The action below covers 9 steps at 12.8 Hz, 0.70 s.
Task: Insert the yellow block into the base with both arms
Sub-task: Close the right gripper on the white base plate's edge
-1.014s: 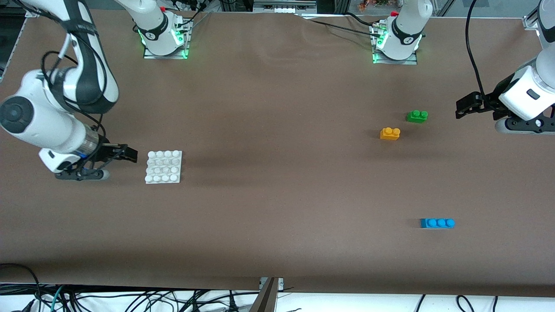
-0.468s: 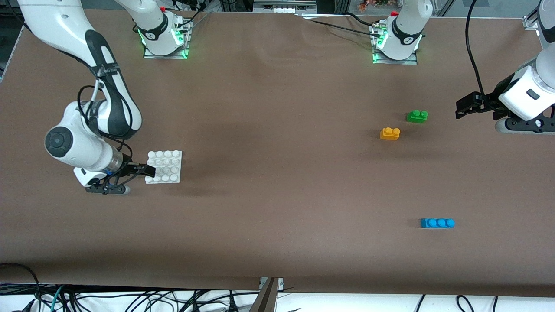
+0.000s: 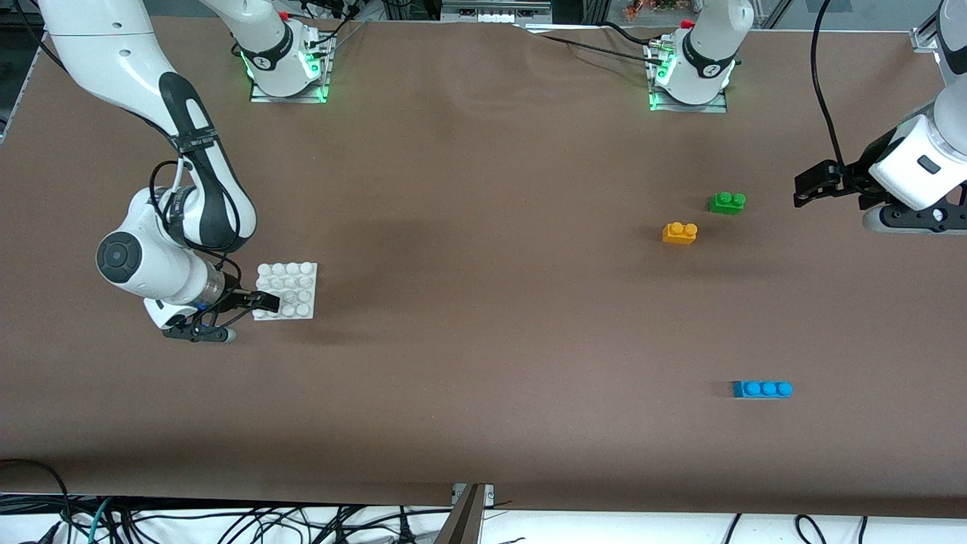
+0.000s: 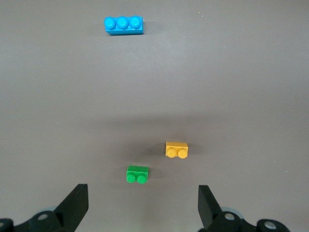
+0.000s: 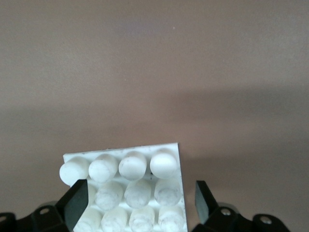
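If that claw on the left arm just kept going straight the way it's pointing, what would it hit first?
Hard to say: the table or possibly the green brick. The left gripper, open, points steeply down, with the yellow block slightly off line. Whether it would clear the green brick is unclear.

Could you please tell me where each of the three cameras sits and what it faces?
Front view: high, facing both arms; sees the flat white studded base and bricks.
Left wrist view: on the waiting left arm, facing the small yellow two-stud block; open left tool shows.
Right wrist view: on the right arm; right tool open around the base.
Shared: front and left wrist both show the yellow block.
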{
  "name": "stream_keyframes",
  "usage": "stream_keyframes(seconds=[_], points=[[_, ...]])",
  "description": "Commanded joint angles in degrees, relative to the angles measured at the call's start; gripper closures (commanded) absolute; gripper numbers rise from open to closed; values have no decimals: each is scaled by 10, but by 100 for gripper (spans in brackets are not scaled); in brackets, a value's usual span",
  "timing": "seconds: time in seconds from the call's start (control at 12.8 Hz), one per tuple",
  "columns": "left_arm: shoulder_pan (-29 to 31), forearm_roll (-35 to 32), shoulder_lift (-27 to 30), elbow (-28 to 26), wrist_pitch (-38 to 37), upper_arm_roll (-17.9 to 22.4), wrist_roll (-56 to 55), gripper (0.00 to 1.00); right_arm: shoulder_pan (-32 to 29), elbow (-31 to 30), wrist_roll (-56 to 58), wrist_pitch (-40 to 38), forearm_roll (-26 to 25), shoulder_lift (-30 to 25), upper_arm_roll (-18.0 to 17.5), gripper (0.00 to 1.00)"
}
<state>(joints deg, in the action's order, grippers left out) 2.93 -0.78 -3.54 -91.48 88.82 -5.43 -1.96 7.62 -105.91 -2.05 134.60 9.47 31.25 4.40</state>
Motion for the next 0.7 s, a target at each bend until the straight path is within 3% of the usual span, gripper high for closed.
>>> stream_keyframes(seconds=[0.0, 0.62], points=[[1, 18, -7, 17, -10, 0, -4, 0, -4, -25, 6, 3, 11, -11, -4, 4], [1, 18, -7, 17, -10, 0, -5, 0, -7, -44, 18, 15, 12, -8, -3, 4]])
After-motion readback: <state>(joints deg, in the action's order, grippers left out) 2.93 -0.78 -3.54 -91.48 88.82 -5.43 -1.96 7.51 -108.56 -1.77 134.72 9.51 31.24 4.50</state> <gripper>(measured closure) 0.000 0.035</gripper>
